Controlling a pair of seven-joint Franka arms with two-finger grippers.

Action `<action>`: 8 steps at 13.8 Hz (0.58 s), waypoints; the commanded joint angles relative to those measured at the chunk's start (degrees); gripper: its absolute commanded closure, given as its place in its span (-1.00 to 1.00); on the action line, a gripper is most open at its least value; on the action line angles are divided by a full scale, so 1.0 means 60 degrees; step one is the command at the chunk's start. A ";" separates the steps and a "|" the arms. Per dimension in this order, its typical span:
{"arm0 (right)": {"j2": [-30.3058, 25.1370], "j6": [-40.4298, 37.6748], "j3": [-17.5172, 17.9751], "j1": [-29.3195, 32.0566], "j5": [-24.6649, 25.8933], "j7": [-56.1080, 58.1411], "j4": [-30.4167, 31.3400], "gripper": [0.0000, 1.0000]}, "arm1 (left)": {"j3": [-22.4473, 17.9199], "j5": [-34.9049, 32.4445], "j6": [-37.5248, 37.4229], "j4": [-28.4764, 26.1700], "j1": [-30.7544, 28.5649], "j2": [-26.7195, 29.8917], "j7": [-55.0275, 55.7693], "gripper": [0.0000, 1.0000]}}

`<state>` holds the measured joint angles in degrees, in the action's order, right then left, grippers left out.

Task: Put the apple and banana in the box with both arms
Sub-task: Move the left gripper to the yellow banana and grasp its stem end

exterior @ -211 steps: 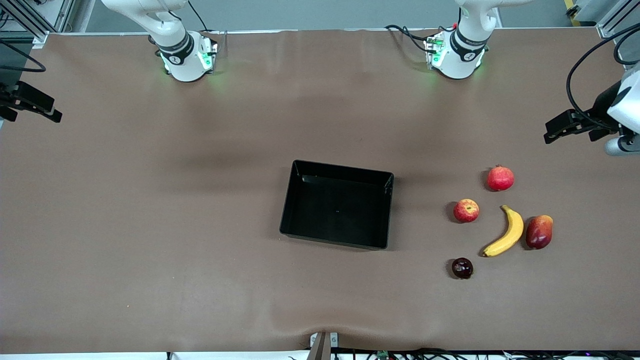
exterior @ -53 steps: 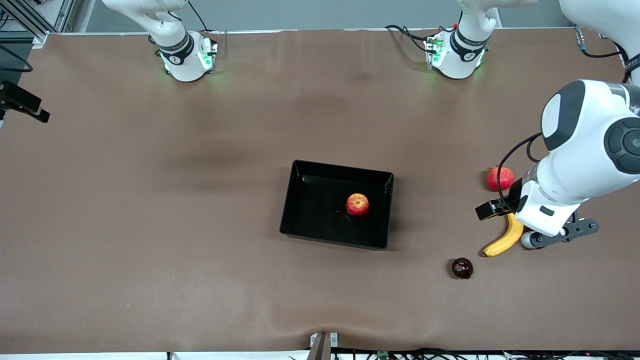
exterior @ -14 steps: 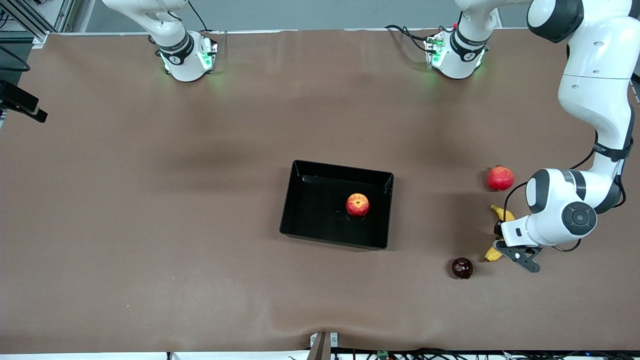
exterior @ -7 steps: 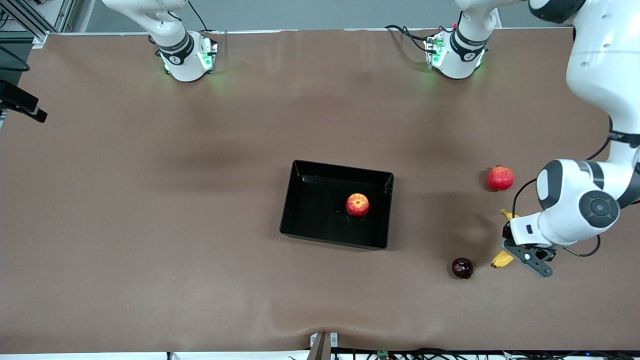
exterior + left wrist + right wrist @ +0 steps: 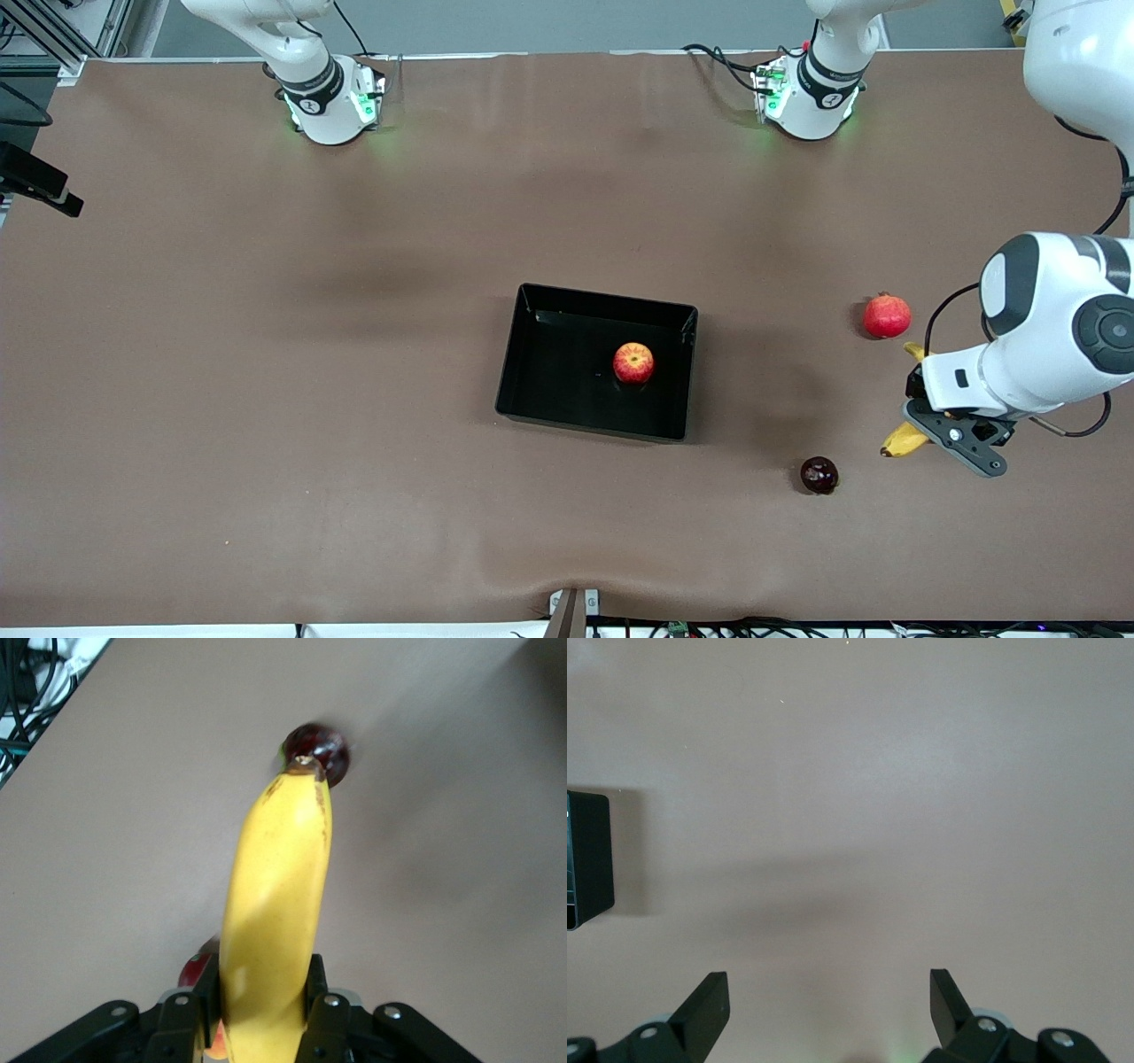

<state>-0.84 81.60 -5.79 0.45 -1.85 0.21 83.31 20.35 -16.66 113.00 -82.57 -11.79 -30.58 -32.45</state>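
The yellow banana (image 5: 276,904) hangs above the table, with my left gripper (image 5: 261,992) shut on its middle. In the front view only its tips (image 5: 902,440) poke out from under the left hand, which hovers near the left arm's end of the table. The red apple (image 5: 633,362) lies inside the black box (image 5: 518,354) at mid-table. My right gripper (image 5: 829,1005) is open and holds nothing. It waits over bare table, and a corner of the box (image 5: 586,859) shows in the right wrist view.
A red pomegranate (image 5: 887,315) lies near the left hand, farther from the front camera. A dark maroon fruit (image 5: 819,475) sits nearer the camera, between hand and box, and shows past the banana's tip (image 5: 317,749). A reddish fruit (image 5: 197,967) peeks from under the left fingers.
The left gripper has picked up the banana from the table. The apple has moved from the table into the box; the box and the right arm have not moved.
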 commanded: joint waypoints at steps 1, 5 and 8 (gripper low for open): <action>0.0009 -0.0036 0.0071 0.0101 0.0074 -0.0035 -0.0146 -1.00 | 0.0562 0.0066 -0.0596 0.0256 0.0017 0.0013 0.0849 1.00; 0.0009 -0.0036 0.0071 0.0101 0.0059 -0.0035 -0.0160 -1.00 | 0.1355 0.0096 -0.0978 0.0681 0.0527 -0.0046 0.3334 1.00; 0.0009 -0.0036 0.0071 0.0101 0.0059 -0.0035 -0.0160 -1.00 | 0.1340 0.0096 -0.0949 0.0812 0.1640 -0.0220 0.6218 1.00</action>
<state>-0.84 81.61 -5.79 0.45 -1.85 0.21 83.15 28.63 -16.39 108.68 -79.92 -5.83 -30.61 -4.17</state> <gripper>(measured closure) 0.000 0.604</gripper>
